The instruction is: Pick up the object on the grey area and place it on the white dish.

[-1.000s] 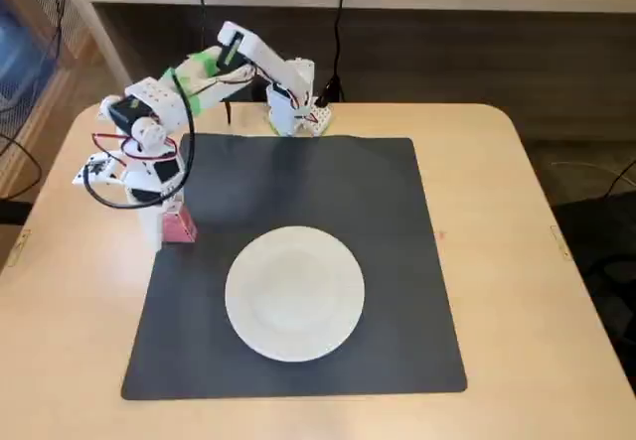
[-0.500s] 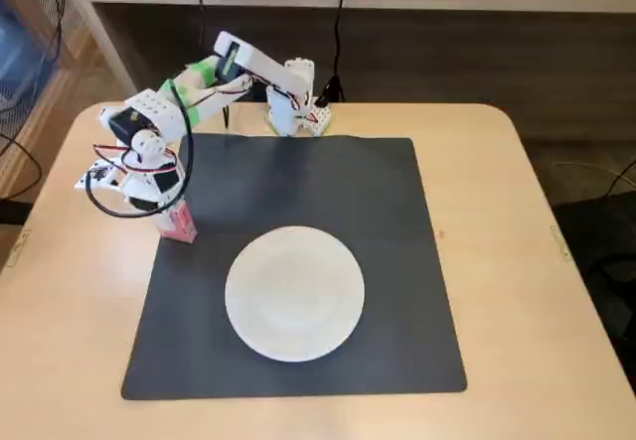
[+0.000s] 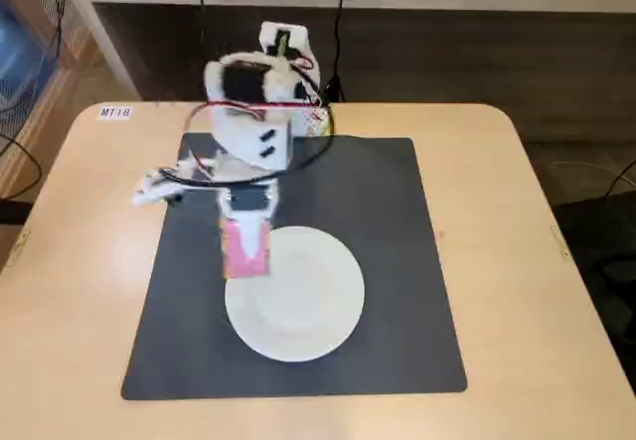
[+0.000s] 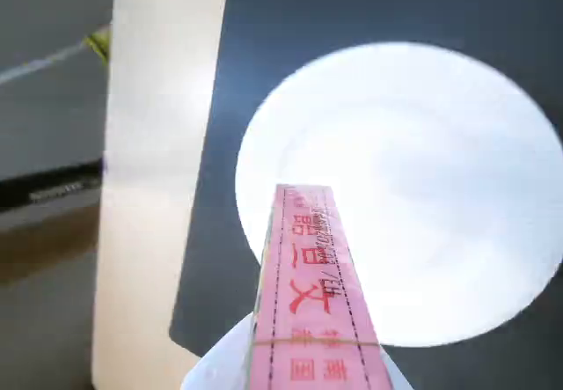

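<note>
The small pink box [image 3: 245, 249] hangs in my gripper [image 3: 245, 233], held in the air over the left rim of the white dish [image 3: 303, 296]. The dish lies on the dark grey mat [image 3: 397, 261], front of centre. In the wrist view the pink box [image 4: 312, 302] sticks out from the bottom edge with red print on its side, its far end over the near-left edge of the dish [image 4: 413, 187]. The mat [image 4: 264, 47] surrounds the dish. My gripper [image 4: 308, 368] is shut on the box; its fingers are mostly hidden.
The light wooden tabletop [image 3: 89, 261] surrounds the mat, with a small label [image 3: 115, 112] at its back left corner. Cables [image 3: 328, 23] run behind the arm's base. In the wrist view a strip of tabletop [image 4: 158, 143] lies left of the mat.
</note>
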Robot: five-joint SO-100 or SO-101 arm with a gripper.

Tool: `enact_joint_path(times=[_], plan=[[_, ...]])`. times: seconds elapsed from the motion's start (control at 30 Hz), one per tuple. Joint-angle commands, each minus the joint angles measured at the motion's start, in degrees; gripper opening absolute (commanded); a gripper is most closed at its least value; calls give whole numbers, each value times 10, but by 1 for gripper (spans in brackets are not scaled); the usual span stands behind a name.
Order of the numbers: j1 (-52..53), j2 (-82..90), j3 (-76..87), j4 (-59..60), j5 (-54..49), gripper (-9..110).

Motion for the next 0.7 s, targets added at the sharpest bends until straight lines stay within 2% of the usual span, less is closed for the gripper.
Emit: enact_joint_path(times=[0.0,0.27,0.67], plan=[[-35,-15,-28,1,3,0],[-62,-82,-23,4,-2,0],[-50,-120,-20,4,-8,0]])
